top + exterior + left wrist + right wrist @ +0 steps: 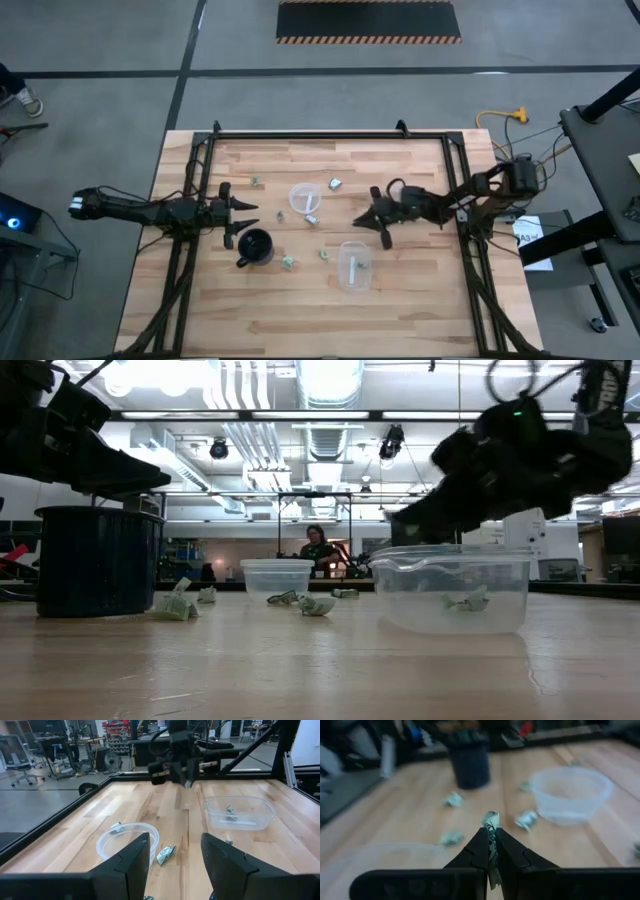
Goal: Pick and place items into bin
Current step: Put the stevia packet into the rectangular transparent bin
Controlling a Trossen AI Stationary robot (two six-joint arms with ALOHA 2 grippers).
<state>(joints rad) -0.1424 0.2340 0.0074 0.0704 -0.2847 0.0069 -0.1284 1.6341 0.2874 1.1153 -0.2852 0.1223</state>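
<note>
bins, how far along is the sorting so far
Done: the rectangular bin holds at least one piece; the round bin seems to hold none. In hand: the right gripper is shut on a green piece, above the table between the bins. Left: several loose pieces still lie on the table near the black mug. The left gripper waits open by the mug.

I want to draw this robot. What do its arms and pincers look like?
Draw two thin black arms made of jointed segments, one from each side. The left arm has a small white patch near its outer end. The right arm has black cables looping near its base. Each ends in a black pincer with two wedge-shaped fingers: left pincer, right pincer.
</note>
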